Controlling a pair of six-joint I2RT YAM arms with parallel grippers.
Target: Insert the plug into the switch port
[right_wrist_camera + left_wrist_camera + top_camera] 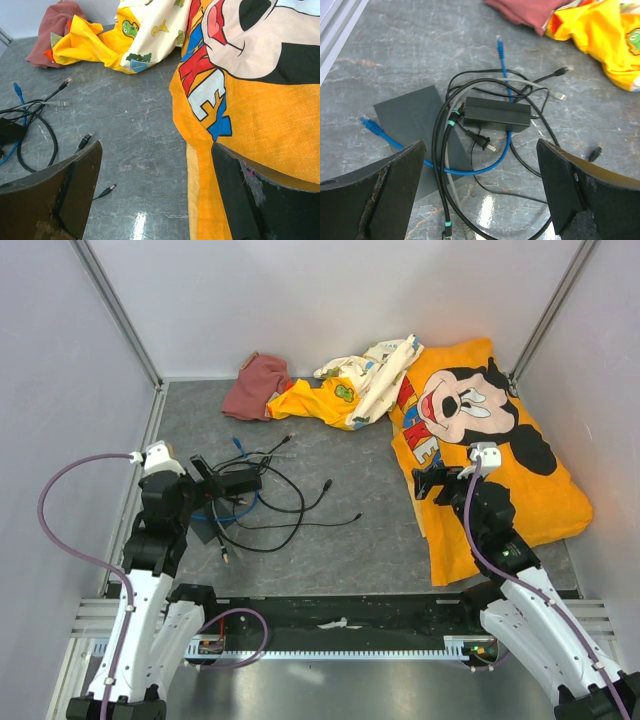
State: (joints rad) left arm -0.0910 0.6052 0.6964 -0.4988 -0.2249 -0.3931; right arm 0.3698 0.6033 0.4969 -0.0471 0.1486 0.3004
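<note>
The thin bright-blue cable point(470, 170) loops over the table among black cables. One blue plug point(500, 47) lies at the far end, also in the top view point(236, 443). The other blue plug point(370, 125) lies at the left just beside a dark grey sheet point(412, 112). The switch, a small black box point(496, 112), sits in the tangle, also in the top view point(240, 480). My left gripper point(480, 145) hangs open over the cables just short of the switch, holding nothing; it also shows in the top view point(210, 478). My right gripper point(156, 147) is open and empty over the table by the orange cloth's edge; it also shows in the top view point(432, 483).
A two-prong power plug point(482, 141) and several black and grey cable ends point(562, 71) lie around the switch. An orange Mickey cloth point(490, 440) covers the right side. A yellow and white garment point(350, 385) and a maroon cloth point(257, 385) lie at the back wall.
</note>
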